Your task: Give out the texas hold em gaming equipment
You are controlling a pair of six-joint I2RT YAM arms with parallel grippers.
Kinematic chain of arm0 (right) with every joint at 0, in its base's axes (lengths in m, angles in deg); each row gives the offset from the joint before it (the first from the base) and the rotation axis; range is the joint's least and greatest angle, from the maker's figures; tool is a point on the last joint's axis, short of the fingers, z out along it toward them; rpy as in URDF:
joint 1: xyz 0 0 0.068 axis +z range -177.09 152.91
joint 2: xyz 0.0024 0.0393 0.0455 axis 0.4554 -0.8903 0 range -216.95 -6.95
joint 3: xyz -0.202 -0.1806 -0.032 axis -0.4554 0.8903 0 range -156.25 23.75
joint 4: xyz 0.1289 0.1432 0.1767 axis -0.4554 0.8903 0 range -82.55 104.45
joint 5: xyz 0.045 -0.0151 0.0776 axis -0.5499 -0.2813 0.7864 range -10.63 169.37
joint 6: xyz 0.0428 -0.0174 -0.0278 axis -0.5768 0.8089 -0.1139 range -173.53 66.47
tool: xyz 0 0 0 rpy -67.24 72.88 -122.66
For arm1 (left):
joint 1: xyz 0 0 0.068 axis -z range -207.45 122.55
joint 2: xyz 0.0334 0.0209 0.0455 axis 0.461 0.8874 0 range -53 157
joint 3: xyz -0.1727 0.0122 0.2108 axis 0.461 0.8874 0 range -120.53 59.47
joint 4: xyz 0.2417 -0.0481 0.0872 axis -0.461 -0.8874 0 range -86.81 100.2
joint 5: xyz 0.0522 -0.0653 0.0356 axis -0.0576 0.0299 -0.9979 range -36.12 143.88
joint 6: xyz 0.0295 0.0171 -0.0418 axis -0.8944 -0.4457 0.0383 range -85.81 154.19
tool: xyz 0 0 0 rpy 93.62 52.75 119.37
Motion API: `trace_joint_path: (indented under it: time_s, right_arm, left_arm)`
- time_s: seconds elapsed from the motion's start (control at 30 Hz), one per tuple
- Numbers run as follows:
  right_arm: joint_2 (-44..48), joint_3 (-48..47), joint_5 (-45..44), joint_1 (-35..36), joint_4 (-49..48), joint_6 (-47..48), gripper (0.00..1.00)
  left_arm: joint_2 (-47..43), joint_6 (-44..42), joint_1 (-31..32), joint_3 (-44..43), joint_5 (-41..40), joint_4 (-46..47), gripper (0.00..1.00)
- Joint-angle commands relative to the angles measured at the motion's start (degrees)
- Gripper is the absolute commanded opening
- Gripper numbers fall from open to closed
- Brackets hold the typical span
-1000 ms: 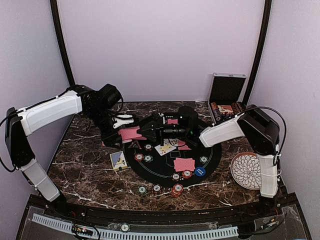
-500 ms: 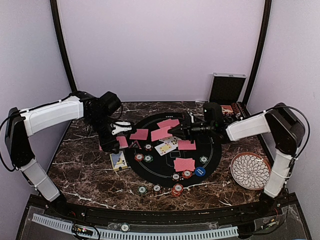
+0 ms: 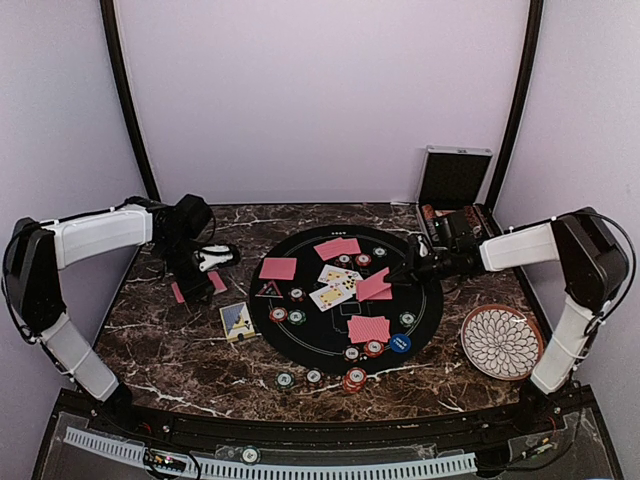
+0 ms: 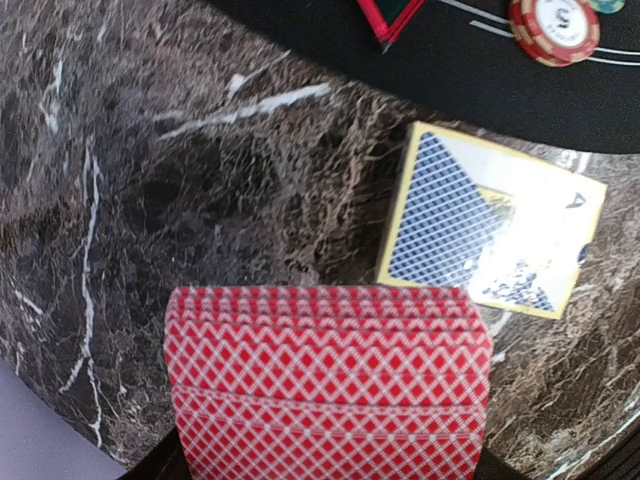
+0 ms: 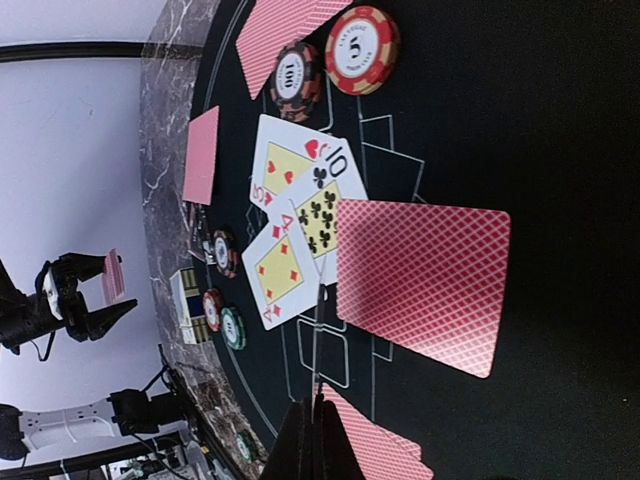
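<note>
Around, lilac walls (image 3: 320, 100); below, marble table (image 3: 170, 350).

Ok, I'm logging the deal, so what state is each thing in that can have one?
Left gripper: shut on deck.
Right gripper: shut.
Case: open, lid upright.
Middle cards: face up.
Other mat cards: face down.
Plate: empty.

Pale lilac walls (image 3: 320, 100) on 3 sides, plain, soft even light. Dark posts in rear corners, L post (image 3: 122, 90) & R post (image 3: 517, 90). Dark brown marble tabletop (image 3: 160, 345) w/ white veins. Black rail (image 3: 300, 428) along near edge, white perforated strip (image 3: 300, 467) in front.
</note>
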Motion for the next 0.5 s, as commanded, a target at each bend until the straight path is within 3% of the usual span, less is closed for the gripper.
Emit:
trace_joint_path:
  time_s: [0.0, 0.23, 0.47]
  right_arm:
    - [-1.3, 0.0, -3.4, -0.7, 4.2, 5.4, 0.00]
    - [-3.4, -1.9, -7.0, -1.1, 8.4, 9.3, 0.00]
    - [-5.0, -2.7, -9.6, -1.2, 10.2, 10.6, 0.02]
  left_arm:
    - [-3.6, 2.5, -2.8, 4.6, -3.6, 5.1, 0.00]
    - [-3.0, 6.5, -8.9, 8.5, -5.1, 11.2, 0.00]
    - [-0.3, 11.6, -9.8, 8.1, -1.3, 13.3, 0.00]
